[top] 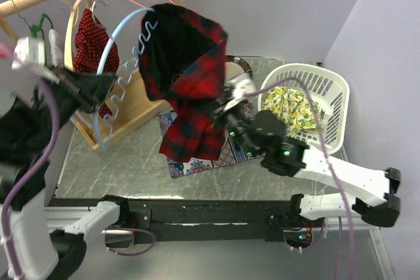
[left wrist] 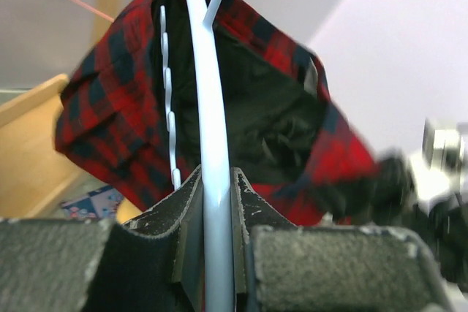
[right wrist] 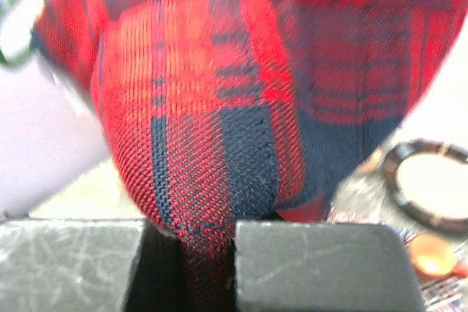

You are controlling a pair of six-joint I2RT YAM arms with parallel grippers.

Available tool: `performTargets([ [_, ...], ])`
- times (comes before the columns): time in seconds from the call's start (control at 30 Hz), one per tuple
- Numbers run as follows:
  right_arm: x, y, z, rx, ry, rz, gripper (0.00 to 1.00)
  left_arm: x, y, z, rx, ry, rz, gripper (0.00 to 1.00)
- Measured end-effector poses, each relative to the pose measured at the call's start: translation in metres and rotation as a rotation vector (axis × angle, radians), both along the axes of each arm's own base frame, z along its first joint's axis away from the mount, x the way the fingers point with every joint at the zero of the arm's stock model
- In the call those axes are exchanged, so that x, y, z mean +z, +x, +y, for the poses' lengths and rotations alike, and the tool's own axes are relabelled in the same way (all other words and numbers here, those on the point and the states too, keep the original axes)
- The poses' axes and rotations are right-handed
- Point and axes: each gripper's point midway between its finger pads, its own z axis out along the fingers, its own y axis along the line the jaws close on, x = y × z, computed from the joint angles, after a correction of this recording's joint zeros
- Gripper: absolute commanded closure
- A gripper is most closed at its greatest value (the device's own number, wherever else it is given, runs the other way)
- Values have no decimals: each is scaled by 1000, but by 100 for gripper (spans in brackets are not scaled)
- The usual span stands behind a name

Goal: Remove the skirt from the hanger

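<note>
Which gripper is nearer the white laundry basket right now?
Right. The right gripper clamps the skirt just beside the basket; the left gripper holds the blue hanger at the far side, by the wooden rack.

Right gripper pinches a fold of the red-and-navy plaid skirt, cloth filling the frame, slightly blurred. Off right sits a dark-rimmed round dish, a small orange object below it.

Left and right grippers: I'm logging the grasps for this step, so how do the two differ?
The left gripper clamps the light-blue hanger; the right gripper pinches the red plaid skirt. In the top view the left gripper sits by the wooden rack, the right gripper nearer the white basket. Both are shut on their load.
</note>
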Motion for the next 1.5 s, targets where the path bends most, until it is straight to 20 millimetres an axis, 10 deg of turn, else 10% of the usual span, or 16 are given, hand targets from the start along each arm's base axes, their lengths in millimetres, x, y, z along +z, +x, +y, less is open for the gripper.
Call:
performTargets([
  [0.37,133,6,-96,-210,122,-220,100,-8,-78,-11,-150,12,-122,99],
  [0.97,233,73,-257,-835,81,-400,100,-44,-10,13,57,56,-84,99],
  [1.27,216,139,-283,-967,-50,-364,100,-51,29,15,104,85,-60,99],
  [1.5,140,169,-300,-1035,-116,-217,100,-60,50,14,118,96,-46,99],
])
